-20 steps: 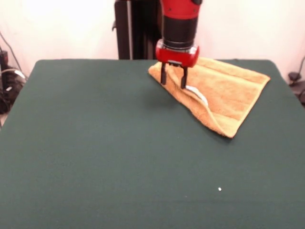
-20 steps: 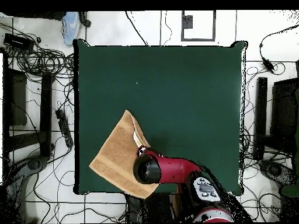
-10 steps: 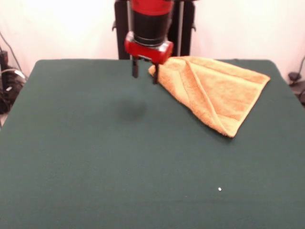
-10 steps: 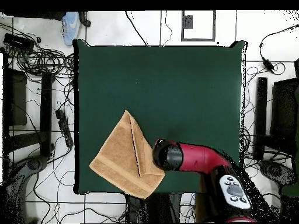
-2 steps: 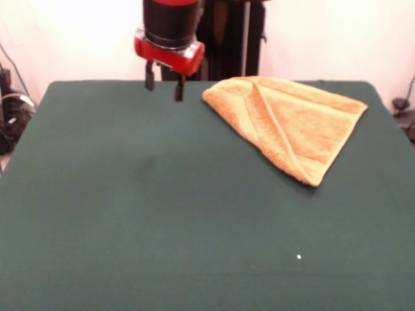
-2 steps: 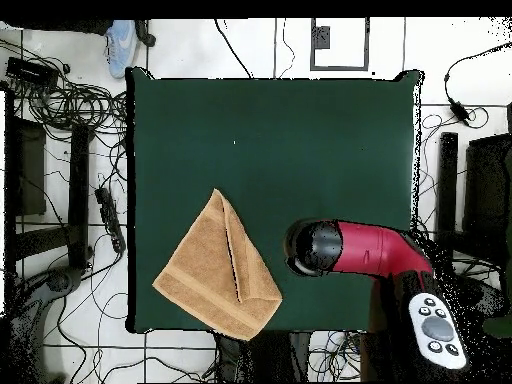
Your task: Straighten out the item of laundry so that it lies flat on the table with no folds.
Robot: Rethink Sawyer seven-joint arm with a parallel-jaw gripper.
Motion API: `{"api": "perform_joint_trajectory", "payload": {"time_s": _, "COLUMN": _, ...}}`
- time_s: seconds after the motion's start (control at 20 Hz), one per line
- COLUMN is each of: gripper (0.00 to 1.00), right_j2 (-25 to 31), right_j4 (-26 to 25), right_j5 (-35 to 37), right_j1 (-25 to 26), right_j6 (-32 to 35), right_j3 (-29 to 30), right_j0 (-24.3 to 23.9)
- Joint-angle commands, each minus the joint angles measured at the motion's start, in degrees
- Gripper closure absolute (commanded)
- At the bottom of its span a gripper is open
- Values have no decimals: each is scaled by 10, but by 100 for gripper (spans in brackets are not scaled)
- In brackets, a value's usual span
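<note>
An orange-yellow towel (image 5: pixel 292 126) with woven border bands lies on a dark green table (image 5: pixel 162 214). My arm (image 6: pixel 375 250) is red, with a black wrist and dark pincer (image 5: pixel 163 85).

Arm comes down vertical at far left-centre; pincer (image 5: pixel 163 88) points down, fingers (image 5: pixel 150 79) spread apart, empty, held above the surface (image 5: pixel 162 214).

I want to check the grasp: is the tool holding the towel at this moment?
No. In the front view the tool hangs open and empty beside the towel, apart from it, above the table.
</note>
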Motion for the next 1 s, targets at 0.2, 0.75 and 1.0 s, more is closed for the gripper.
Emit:
{"api": "perform_joint_trajectory", "payload": {"time_s": 0.2, "gripper": 0, "right_j2": 99, "right_j4": -12, "right_j5": 53, "right_j1": -10, "right_j6": -89, "right_j3": -16, "right_j0": 10}}
{"api": "perform_joint_trajectory", "payload": {"time_s": 0.75, "gripper": 0, "right_j2": 97, "right_j4": 7, "right_j5": -105, "right_j1": 3, "right_j6": 41, "right_j3": 83, "right_j0": 38}}
{"api": "perform_joint_trajectory", "payload": {"time_s": 1.0, "gripper": 0, "right_j2": 88, "right_j4": 17, "right_j5": -139, "right_j1": 7, "right_j6": 72, "right_j3": 108, "right_j0": 57}}
